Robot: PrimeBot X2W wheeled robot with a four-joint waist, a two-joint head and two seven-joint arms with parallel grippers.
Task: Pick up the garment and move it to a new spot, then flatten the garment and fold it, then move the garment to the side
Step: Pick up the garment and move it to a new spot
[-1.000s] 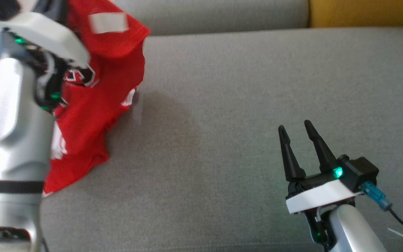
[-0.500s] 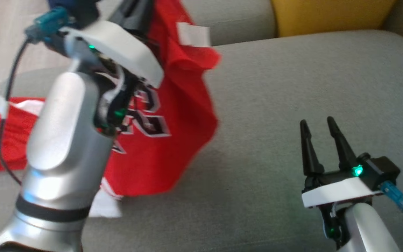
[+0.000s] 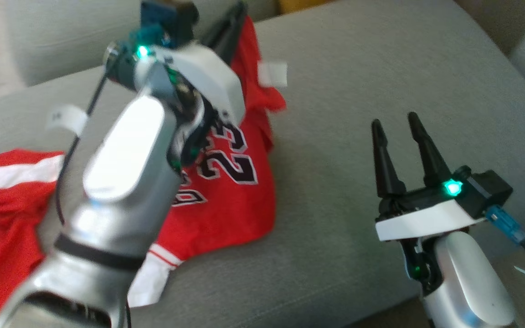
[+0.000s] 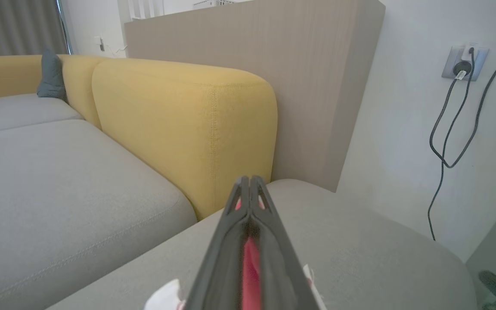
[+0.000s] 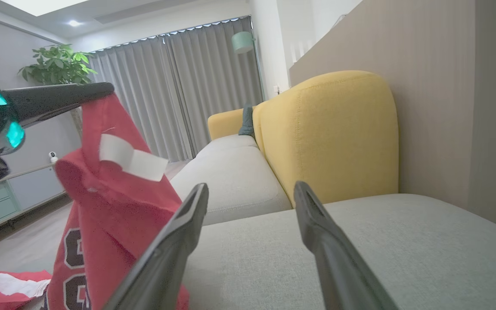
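My left gripper (image 3: 237, 12) is clamped on a top edge of the red garment (image 3: 230, 200). In the left wrist view only a sliver of red shows between its closed fingers (image 4: 226, 249). The cloth hangs below that gripper, and its lower part lies on the grey seat cushion (image 3: 358, 91). My left forearm (image 3: 121, 182) covers the garment's left side. The frame edge cuts off a separate red cloth at the far left, and the head view is blurred. A white tag (image 3: 272, 74) sits just under the fingertips. The right gripper (image 3: 394, 120) stands spread and empty, well apart from the cloth. Since half a second ago the whole head picture has shifted, so the camera moved. The left grip is unchanged, the right fingers are spread the same, and the number 23 (image 3: 228, 157) now reads clearly.
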